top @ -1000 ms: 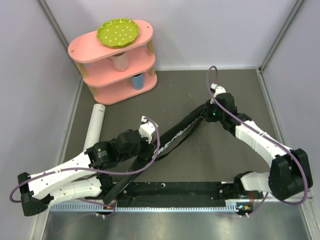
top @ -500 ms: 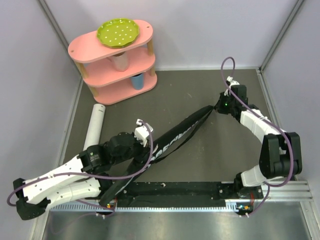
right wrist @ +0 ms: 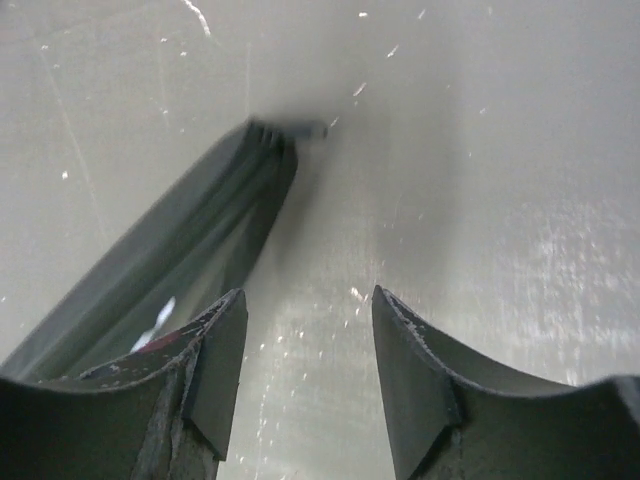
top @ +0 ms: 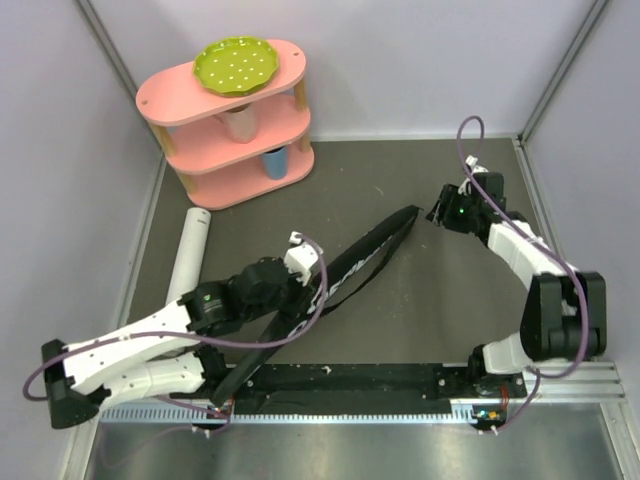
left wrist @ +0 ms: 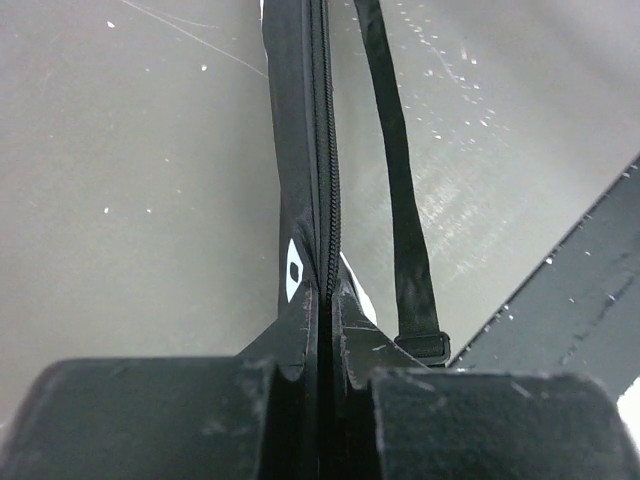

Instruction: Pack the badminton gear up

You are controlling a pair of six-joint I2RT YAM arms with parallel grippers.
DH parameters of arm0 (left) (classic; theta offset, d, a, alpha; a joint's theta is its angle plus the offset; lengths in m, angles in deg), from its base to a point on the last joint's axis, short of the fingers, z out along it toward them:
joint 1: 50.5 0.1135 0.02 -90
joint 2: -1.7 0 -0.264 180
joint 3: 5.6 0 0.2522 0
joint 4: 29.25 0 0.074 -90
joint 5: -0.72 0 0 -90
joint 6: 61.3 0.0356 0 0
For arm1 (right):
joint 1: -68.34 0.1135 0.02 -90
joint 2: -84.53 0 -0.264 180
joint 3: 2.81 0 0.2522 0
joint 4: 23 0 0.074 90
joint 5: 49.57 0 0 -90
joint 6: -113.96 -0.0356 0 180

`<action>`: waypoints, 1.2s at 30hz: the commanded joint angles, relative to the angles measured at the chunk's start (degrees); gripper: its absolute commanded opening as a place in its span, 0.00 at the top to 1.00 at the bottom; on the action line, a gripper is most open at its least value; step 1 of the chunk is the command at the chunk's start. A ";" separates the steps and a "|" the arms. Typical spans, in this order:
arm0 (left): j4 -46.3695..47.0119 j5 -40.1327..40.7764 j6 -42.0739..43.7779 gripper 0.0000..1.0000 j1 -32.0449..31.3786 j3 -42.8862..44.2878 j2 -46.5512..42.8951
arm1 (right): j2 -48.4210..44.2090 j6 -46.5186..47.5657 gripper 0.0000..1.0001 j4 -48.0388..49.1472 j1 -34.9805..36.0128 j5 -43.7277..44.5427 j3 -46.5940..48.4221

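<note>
green plate atop pink shelf (back left)

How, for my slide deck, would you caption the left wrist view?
Left fingers shut on the black racket bag along its zipper, strap trailing over the table.

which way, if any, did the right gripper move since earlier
Yes: the right gripper moved rightward, away from the pink three-tier shelf, leaving the tip of the black racket-shaped bag.

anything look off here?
Mildly. The black bag is pinched on edge at its zipper by the shut left tool, strap trailing loose, while the open right tool sits clear of its far tip. The white tube lies unpacked off to its left.
</note>
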 commanded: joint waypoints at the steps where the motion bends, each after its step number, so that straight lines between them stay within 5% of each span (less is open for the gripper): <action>1: 12.20 7.97 4.28 1.00 0.32 8.38 9.23 | -12.75 -1.73 0.46 -4.37 1.10 3.79 -1.83; 6: 13.44 10.87 10.09 1.00 1.03 16.64 22.69 | -24.95 -2.09 0.40 -8.32 1.37 3.17 -4.29; 12: 8.70 14.21 12.91 1.00 1.12 36.57 44.23 | -33.68 -2.18 0.40 -13.51 1.37 3.25 -2.38; 16: 4.75 10.36 11.60 1.00 1.20 46.70 57.23 | -37.89 -1.21 0.39 -17.29 1.45 3.70 1.41; 17: 3.87 9.22 11.60 0.97 1.20 48.20 58.57 | -38.42 -1.12 0.38 -17.65 1.37 3.44 1.94; 18: 3.34 7.03 11.25 0.83 1.20 49.78 59.45 | -38.69 -0.95 0.38 -18.08 1.45 3.17 2.99; 21: 5.25 4.99 8.00 0.56 1.20 48.58 58.50 | -39.83 -0.33 0.38 -20.19 1.45 2.12 4.31; 24: 6.05 2.19 4.67 0.46 1.82 45.42 52.72 | -41.06 0.54 0.38 -21.86 1.37 2.12 5.45; 36: 18.53 -5.03 -2.38 0.41 3.31 25.65 14.42 | -50.97 3.45 0.28 -26.88 1.45 -0.87 13.27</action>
